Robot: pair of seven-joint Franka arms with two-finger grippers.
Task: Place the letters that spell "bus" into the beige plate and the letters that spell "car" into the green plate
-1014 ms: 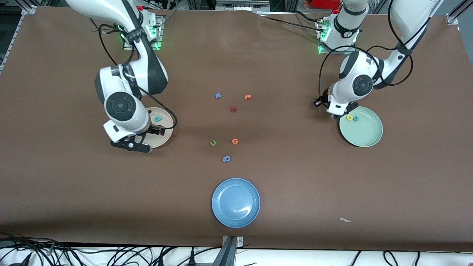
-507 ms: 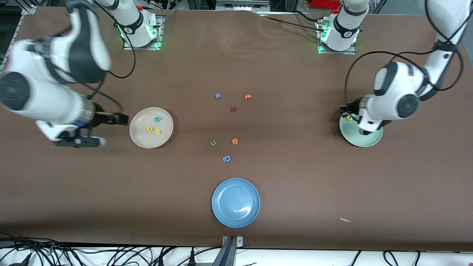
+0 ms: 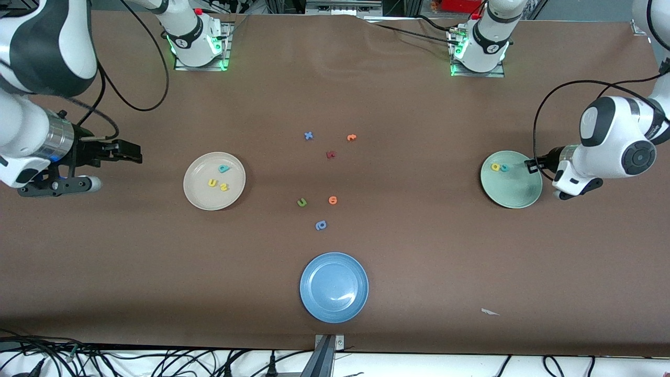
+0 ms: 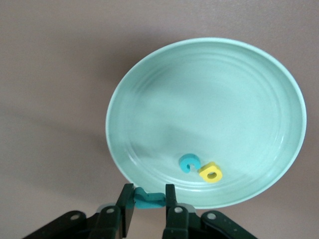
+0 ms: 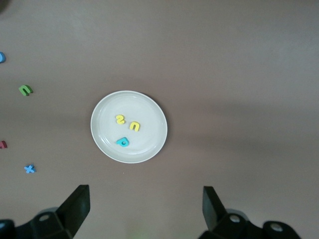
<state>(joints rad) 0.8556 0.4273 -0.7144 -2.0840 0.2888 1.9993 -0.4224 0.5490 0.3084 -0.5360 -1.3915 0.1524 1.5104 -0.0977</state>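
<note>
The green plate holds the teal c and the yellow a. My left gripper hangs over that plate's rim, shut on the thin teal r. The beige plate holds the teal b, the yellow u and the yellow s. My right gripper is open and empty, off the beige plate toward the right arm's end of the table.
Loose letters lie mid-table: a blue x, an orange one, a dark red one, a green u, another orange one and a blue one. The blue plate sits nearest the front camera.
The right arm swung off the beige plate toward its end of the table, uncovering the u and s. The left gripper crossed the green plate to the rim at its own end.
</note>
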